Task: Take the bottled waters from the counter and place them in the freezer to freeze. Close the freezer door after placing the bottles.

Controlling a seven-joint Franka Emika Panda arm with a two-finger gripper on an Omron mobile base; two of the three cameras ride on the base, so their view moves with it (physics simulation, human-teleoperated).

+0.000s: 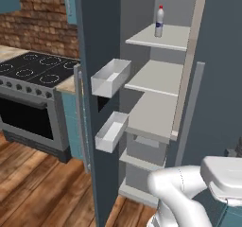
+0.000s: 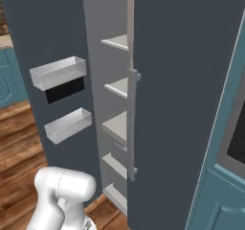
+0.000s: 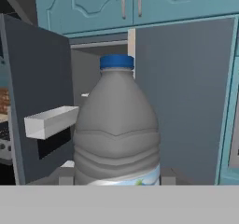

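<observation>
The jaws are clamped on the grey bottle (image 3: 116, 129) with the dark blue cap, held upright in front of the freezer (image 3: 184, 97). The freezer door (image 1: 99, 79) stands open, two white bins (image 1: 111, 77) on its inner face. Inside the freezer, the whitish bottle (image 1: 159, 21) with the red cap stands upright on the upper shelf (image 1: 163, 38). Left of the freezer sits a black stove (image 1: 33, 70).

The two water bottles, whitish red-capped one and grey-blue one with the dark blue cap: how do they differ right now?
The whitish plastic bottle with the red cap stands free on an upper shelf of the slate-grey freezer; the grey-blue plastic bottle with the dark blue cap sits in the gripper, outside the freezer, facing its opening. Cap colours differ: red versus dark blue. Both are upright.
</observation>
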